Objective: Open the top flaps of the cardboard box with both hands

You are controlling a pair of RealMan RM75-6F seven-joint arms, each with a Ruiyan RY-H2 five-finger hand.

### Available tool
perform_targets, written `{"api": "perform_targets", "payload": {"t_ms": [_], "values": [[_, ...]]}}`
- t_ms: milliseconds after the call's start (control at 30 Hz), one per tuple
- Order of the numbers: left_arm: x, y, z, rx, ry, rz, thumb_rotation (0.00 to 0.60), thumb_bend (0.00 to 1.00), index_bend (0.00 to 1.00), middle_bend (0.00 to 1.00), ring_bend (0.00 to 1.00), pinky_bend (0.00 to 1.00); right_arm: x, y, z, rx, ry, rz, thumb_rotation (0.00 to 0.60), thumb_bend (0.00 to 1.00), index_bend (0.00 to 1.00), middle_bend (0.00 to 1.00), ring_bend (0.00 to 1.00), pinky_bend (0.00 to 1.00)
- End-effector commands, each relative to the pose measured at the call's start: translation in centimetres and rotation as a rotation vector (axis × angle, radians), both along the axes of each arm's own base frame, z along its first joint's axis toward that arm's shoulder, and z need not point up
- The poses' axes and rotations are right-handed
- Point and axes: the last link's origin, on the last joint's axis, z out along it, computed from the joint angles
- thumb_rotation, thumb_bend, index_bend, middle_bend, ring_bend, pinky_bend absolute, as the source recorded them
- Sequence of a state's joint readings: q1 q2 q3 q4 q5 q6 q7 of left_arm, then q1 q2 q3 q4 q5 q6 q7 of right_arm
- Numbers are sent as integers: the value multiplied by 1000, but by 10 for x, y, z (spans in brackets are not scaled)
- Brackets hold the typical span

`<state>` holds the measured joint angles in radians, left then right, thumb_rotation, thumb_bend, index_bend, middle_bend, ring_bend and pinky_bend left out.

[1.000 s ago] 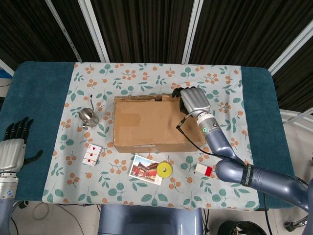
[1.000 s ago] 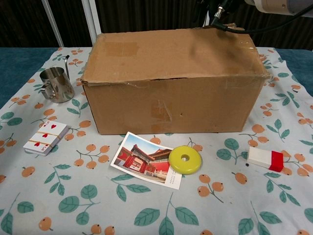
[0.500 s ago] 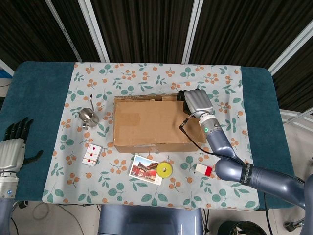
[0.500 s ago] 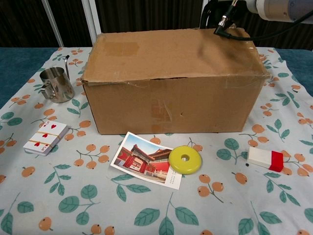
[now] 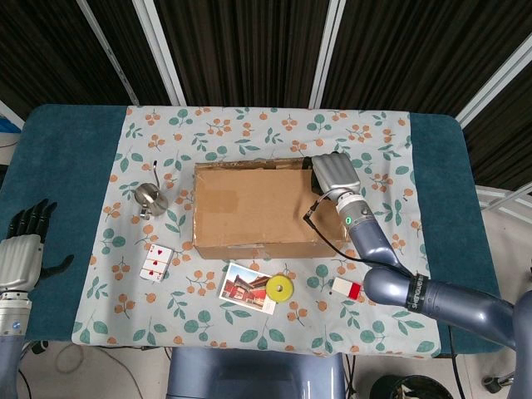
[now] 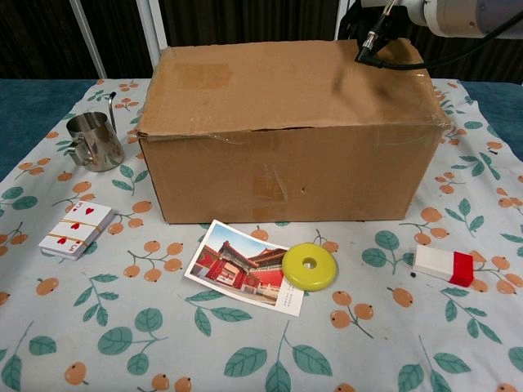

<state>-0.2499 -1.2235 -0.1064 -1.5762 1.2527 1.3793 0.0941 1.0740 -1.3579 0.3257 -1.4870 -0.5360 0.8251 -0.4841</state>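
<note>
Since the earlier frame, the right robot hand (image 5: 334,172) has been drawn slightly toward the far right corner of the cardboard box (image 5: 258,209), fingers curled over its edge; whether a flap is gripped cannot be told. The left robot hand (image 5: 22,249) is held well left of the box, off the bench (image 5: 71,150), fingers spread and empty. Fingertips should be hooked under the flap seam before lifting. The box sits mid-bench, top flap slightly raised at the far edge and facing up, with its long axis running left to right.

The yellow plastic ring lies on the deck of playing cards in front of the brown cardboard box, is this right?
Not quite. The yellow plastic ring lies on the postcard, not on the deck of playing cards, still in front of the brown cardboard box. The chest view shows it.
</note>
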Motion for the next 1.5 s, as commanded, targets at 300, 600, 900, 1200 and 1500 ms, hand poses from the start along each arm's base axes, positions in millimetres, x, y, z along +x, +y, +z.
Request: {"api": "perform_targets", "payload": {"t_ms": [300, 600, 900, 1200, 1500], "values": [[1, 0, -1, -2, -8, -1, 600, 187, 0, 0, 0, 0, 29, 10, 21, 19, -143, -2, 600, 1000, 475, 604, 594, 331], [2, -1, -2, -5, -11, -5, 600, 188, 0, 0, 0, 0, 51, 26, 43, 85, -285, -84, 600, 1000, 475, 604, 594, 367], [3, -1, -3, -4, -10, -10, 600, 187, 0, 0, 0, 0, 70, 41, 58, 155, -403, -164, 600, 1000, 475, 603, 595, 388], [3, -1, -3, -3, -10, -10, 600, 188, 0, 0, 0, 0, 84, 51, 68, 199, -431, -168, 600, 1000, 475, 601, 595, 408], [3, -1, -4, -5, -12, -10, 600, 188, 0, 0, 0, 0, 97, 67, 79, 327, -528, -236, 600, 1000, 475, 599, 594, 414]]}}
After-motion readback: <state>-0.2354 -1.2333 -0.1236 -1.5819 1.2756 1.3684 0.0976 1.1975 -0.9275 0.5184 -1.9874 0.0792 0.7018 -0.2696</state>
